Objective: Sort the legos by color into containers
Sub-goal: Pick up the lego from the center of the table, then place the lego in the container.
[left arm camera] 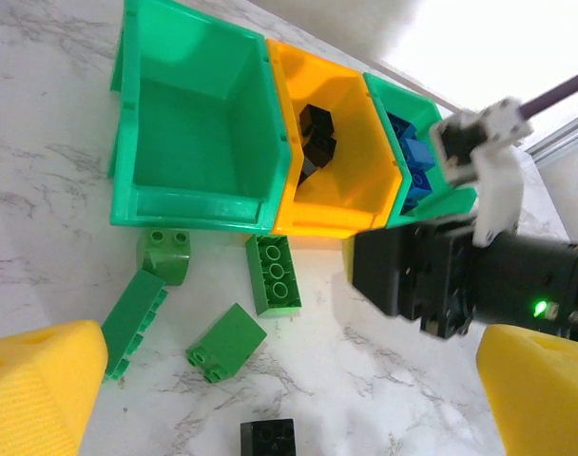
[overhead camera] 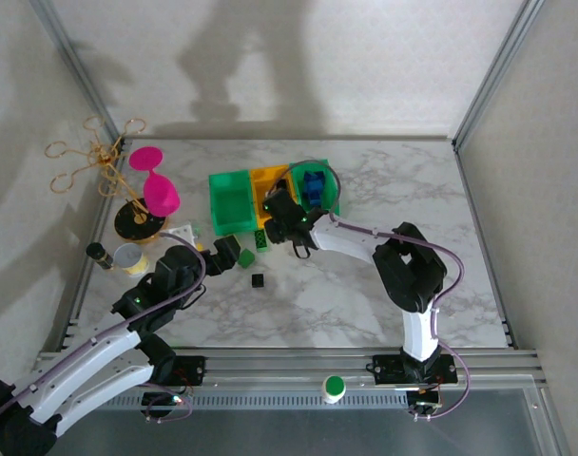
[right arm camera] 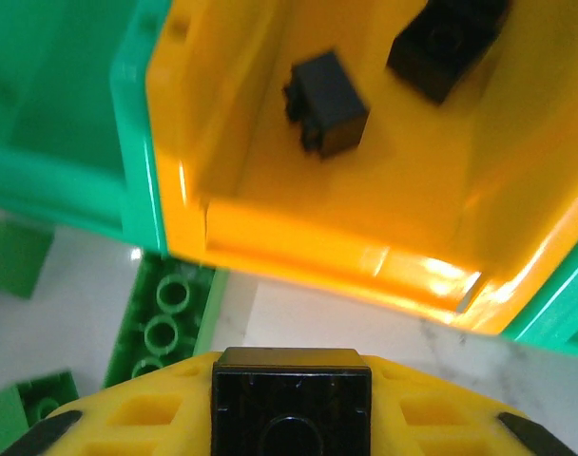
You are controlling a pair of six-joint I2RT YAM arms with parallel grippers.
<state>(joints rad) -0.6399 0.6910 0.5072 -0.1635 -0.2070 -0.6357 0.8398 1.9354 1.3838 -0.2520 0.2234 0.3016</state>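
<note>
Right tool (right arm camera: 291, 423) clamped on a black brick (right arm camera: 291, 378), which sits between its yellow pads (right arm camera: 127, 423) at the bottom edge of the right wrist view. Left tool (left arm camera: 284, 385) wide, gripping nothing, with its yellow fingertips (left arm camera: 37, 389) in the two lower corners of the left wrist view.

Containers stand in a touching row across the top of the left wrist view:
- left green bin (left arm camera: 189, 207): bare inside.
- orange bin (left arm camera: 327, 214), middle: black bricks (left arm camera: 317, 138); I count three in the right wrist view.
- right green bin (left arm camera: 408, 103): blue bricks (left arm camera: 413, 161).

Around them, I count four green bricks (left arm camera: 275, 274) loose on the counter (left arm camera: 413, 399), just below the front walls of the left green and orange bins. A loose black brick (left arm camera: 268, 439) lies at the bottom edge, between the left tool's fingertips and untouched. The right tool's black body fills the right centre of that view, hiding the front of the right green bin and a corner of the orange one.

Top view: pink cups (overhead camera: 156, 185) and a gold wire rack (overhead camera: 94, 157) at upper left, well apart from the bins. A green button (overhead camera: 335, 386) sits at bottom centre.

In the right wrist view the held black brick is just short of the orange bin's front wall, outside the bin. It is off the counter, but I cannot tell its height.
</note>
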